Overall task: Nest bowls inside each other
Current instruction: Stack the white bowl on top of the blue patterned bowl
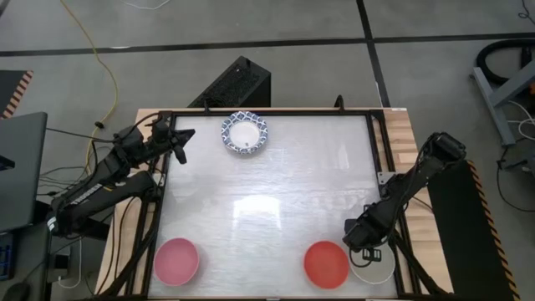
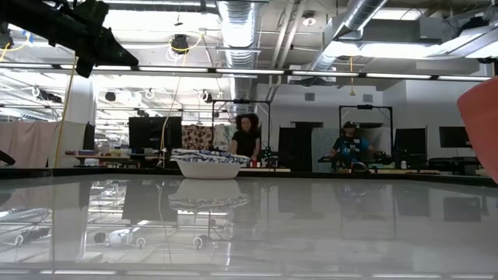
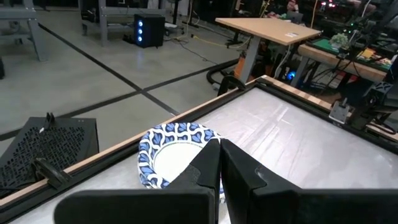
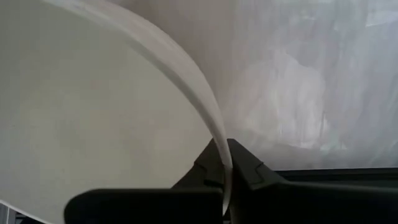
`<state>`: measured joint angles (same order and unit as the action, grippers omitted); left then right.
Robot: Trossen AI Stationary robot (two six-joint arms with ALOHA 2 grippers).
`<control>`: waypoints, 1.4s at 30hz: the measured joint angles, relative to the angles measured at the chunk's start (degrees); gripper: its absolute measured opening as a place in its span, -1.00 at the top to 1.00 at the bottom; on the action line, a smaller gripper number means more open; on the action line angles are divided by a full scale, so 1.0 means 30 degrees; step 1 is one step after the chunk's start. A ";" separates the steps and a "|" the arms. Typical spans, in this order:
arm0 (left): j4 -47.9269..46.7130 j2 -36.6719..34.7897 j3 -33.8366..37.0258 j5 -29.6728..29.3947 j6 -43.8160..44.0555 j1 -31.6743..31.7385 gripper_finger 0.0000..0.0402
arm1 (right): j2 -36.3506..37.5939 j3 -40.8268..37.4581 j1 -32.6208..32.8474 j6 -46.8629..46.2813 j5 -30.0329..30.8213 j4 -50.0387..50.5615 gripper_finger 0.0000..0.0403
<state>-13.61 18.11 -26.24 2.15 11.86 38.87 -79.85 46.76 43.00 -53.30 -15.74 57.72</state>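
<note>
Bright overhead glare on glossy table (image 1: 267, 209)

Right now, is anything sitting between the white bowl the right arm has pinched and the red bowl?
Nothing visible. The right end effector grips the white bowl by its rim, right beside the red bowl.

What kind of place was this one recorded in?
Likely a robotics lab or workshop: exposed ceiling ducts, workbenches with equipment, a bare concrete floor, and people working behind the table.
</note>
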 joint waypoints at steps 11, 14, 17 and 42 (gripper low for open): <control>-0.0047 -0.0001 0.0003 0.0000 -0.0080 0.0001 1.00 | 0.0022 0.0000 0.0015 -0.0920 -0.0024 0.0100 0.95; -0.0196 -0.0004 0.0007 0.0000 -0.0080 -0.0004 1.00 | 0.0027 0.0000 0.0015 -0.1086 -0.0156 0.0095 0.95; -0.0313 -0.0006 0.0007 0.0000 -0.0087 -0.0001 1.00 | 0.0193 0.0000 0.0036 -0.1291 -0.0188 0.0096 0.95; -0.0335 0.0001 0.0007 -0.0069 -0.0233 -0.0006 1.00 | 0.2535 0.2744 -0.0007 -0.1776 -0.0161 0.3926 0.95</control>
<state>-14.61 18.11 -26.22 1.95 11.16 38.85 -72.25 55.00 42.98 -58.63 -16.23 69.50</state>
